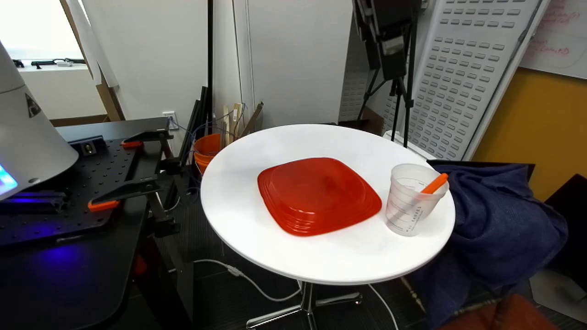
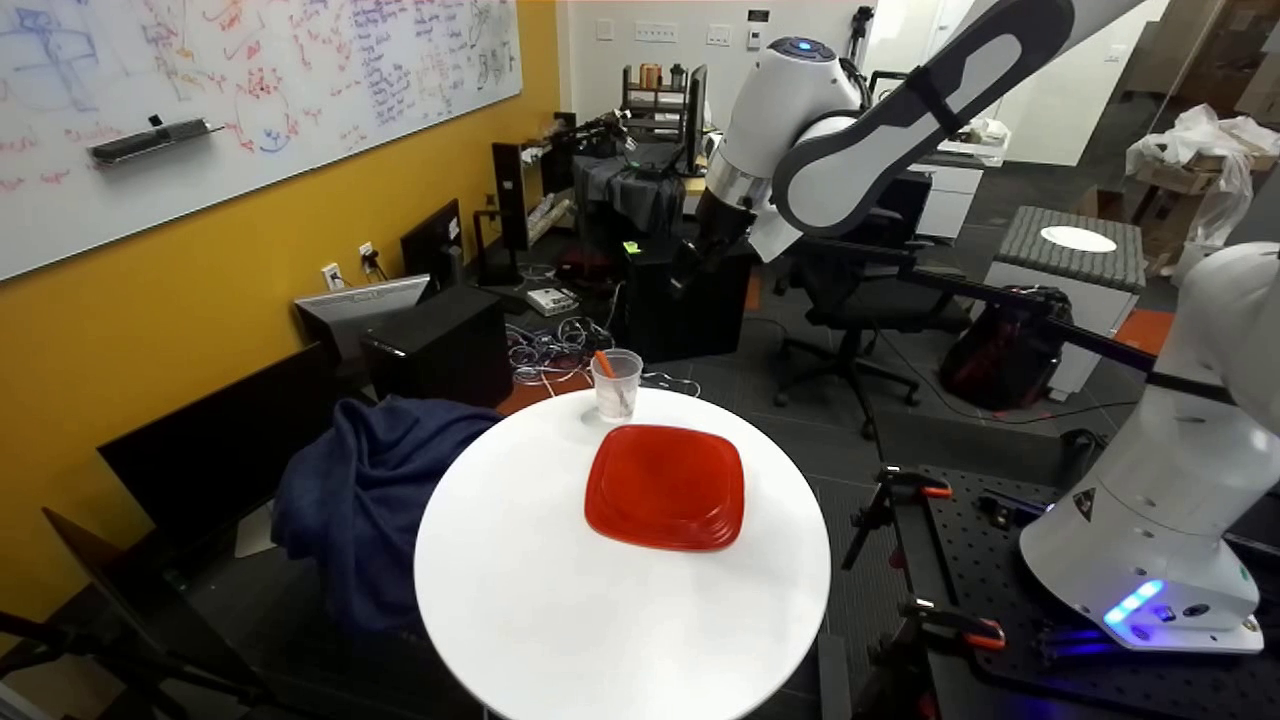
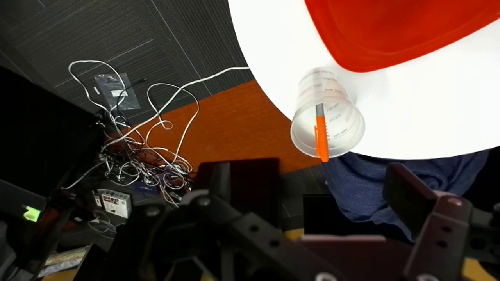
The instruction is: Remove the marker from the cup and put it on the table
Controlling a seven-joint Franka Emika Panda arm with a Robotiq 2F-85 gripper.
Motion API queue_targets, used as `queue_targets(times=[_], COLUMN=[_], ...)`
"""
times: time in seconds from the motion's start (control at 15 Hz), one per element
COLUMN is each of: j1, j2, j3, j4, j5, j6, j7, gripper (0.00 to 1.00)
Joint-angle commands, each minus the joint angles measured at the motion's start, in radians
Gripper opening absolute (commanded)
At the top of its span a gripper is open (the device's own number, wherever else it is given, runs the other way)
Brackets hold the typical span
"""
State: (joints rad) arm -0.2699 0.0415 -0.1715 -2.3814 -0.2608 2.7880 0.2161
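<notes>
The cup (image 1: 406, 215) is translucent and stands upright on the round white table (image 1: 275, 243), near its edge. It also shows in an exterior view (image 2: 622, 392) and in the wrist view (image 3: 345, 125). The marker (image 1: 434, 184) leans inside the cup, its orange end up over the rim; its grey body shows through the wall. The marker's orange end is clear in the wrist view (image 3: 322, 136). My gripper (image 3: 312, 186) is open and empty, its fingers wide apart. In an exterior view the gripper (image 2: 690, 265) hangs above and apart from the cup, over beyond the table edge.
A square red plate (image 1: 316, 195) lies upside down on the table next to the cup. A dark blue cloth (image 1: 500, 220) hangs over something beside the table. A dark form (image 1: 387, 41) shows at the top, before a tripod; it is my gripper.
</notes>
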Motion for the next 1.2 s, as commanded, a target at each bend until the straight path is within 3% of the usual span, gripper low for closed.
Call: queue_targets(times=[0.0, 0.47, 1.13], j1=[0.03, 0.061, 0.027], j2=[0.058, 0.233, 0.406], j3=[-0.026, -0.032, 0.028], j4=[0.042, 0.157, 0.324], j5=[0.005, 0.114, 0.185], j6=[0.014, 0.072, 0.035], j7=[0.024, 0.006, -0.24], gripper=[1.0, 1.0, 1.0])
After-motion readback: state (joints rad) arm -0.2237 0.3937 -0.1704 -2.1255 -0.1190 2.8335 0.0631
